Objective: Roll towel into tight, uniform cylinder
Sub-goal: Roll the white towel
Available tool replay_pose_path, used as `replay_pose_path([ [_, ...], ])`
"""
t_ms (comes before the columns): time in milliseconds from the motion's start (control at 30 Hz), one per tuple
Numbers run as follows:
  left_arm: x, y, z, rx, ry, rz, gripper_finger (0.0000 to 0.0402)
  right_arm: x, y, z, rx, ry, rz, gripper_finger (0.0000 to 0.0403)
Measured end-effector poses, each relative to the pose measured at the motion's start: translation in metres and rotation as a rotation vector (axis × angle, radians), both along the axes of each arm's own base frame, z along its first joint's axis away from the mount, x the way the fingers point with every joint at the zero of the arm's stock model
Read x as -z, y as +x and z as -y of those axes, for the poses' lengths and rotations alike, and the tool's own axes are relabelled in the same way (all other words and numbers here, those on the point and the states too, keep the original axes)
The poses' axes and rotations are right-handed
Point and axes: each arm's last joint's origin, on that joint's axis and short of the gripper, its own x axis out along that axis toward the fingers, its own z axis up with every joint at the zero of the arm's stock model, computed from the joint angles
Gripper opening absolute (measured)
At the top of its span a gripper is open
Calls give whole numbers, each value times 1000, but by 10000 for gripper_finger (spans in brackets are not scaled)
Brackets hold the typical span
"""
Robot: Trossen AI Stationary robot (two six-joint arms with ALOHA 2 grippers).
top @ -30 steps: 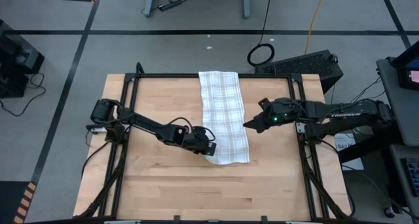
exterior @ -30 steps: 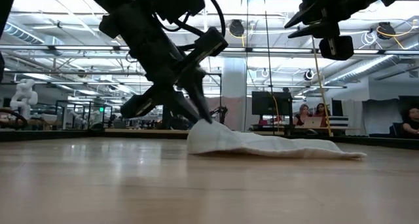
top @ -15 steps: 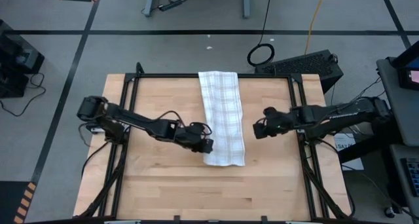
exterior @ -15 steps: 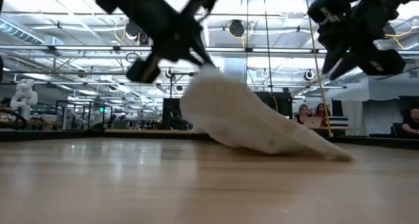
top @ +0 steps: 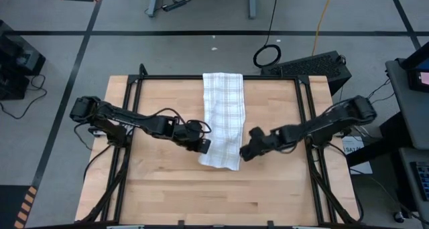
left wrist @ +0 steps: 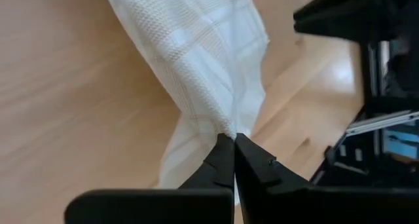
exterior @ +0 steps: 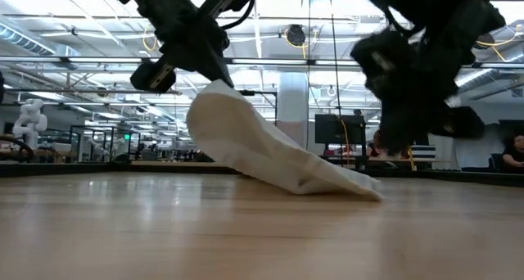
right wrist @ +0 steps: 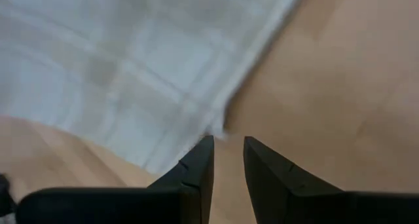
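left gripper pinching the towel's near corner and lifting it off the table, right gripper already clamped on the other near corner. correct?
Not quite. The right gripper is not clamped on the towel: the right wrist view shows its fingers apart, just short of the towel's edge, nothing between them. The rest holds: the left gripper pinches the near corner, and the low view shows that end raised off the table.

my wooden table (top: 161, 189) sits in a black frame on a grey floor (top: 181, 51) crossed by black tape lines; beyond the table's far edge a coiled black cable (top: 267, 55) lies beside a dark case (top: 315, 65); past the table, a hall with ceiling lights (exterior: 74, 2), a white pillar (exterior: 292, 108) and seated people (exterior: 389, 141).
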Motion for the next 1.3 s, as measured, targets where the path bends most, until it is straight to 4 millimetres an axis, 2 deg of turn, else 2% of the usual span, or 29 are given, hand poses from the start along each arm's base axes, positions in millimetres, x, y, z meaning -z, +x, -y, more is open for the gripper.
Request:
replay_pose_path([
  [233, 1, -1, 0, 18, 12, -9, 0, 26, 9, -27, -1, 36, -10, 75],
  [400, 1, -1, 0, 23, 16, -8, 0, 27, 9, -32, -5, -66, 33, 79],
  [733, 1, -1, 0, 30, 34, -2, 0, 27, 8, -33, -119, -183, 39, 156],
  [867, 1, -1, 0, 29, 35, -2, 0, 29, 10, -32, -145, -203, 37, 164],
  [1067, 1, -1, 0, 29, 36, -2, 0, 34, 12, -30, -168, -217, 28, 122],
  [1300, 1, -1, 0, 29, 37, -1, 0, 42, 17, -32, -188, -187, 29, 15],
])
